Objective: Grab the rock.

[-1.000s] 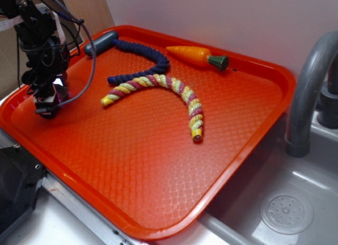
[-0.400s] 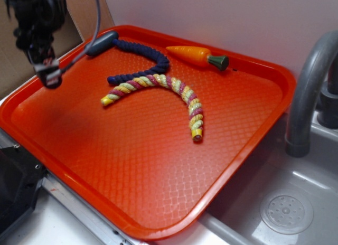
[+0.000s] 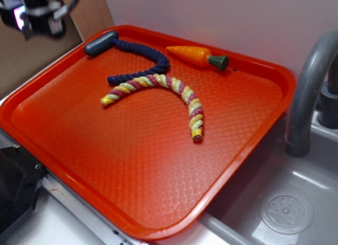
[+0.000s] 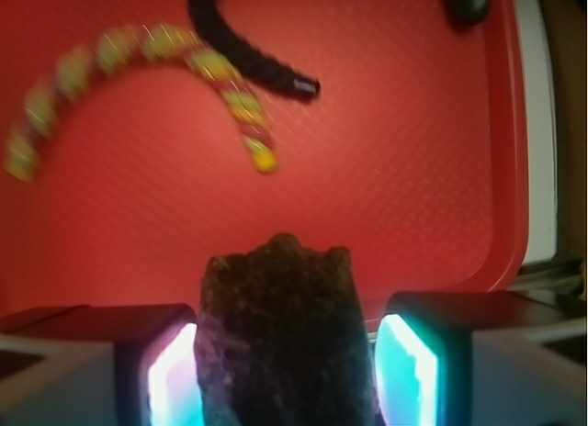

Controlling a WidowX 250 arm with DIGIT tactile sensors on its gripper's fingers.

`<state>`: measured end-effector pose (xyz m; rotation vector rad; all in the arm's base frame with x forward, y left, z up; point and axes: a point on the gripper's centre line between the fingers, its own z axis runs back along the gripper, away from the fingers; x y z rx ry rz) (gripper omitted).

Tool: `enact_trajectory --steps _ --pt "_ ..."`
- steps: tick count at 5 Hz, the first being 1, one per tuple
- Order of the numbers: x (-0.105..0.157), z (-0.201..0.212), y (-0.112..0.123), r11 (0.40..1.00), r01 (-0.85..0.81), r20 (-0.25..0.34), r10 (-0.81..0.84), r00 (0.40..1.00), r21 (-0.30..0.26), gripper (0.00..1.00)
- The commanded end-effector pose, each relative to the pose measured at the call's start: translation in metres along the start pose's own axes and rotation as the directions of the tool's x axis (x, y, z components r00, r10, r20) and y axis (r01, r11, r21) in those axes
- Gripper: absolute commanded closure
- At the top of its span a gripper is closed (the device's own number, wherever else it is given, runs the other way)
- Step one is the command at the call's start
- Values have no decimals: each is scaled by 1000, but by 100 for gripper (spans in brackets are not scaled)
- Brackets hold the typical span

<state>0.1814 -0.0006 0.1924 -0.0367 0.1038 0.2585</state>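
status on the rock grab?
Gripper shut on the rock, raised above the red tray's far-left corner. Ropes and carrot lie on the tray, well clear. Nothing in the way.

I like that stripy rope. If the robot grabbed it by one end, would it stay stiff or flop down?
The stripy rope would probably flop: it already lies in a loose curve on the tray. It looks like soft twisted cord, so likely light. Its bumpy twists should make it easy to grip, not slippery.
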Motion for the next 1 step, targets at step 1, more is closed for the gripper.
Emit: enact_trajectory --steps 1 --pt "37 29 -1 998 42 112 -36 993 -52 100"
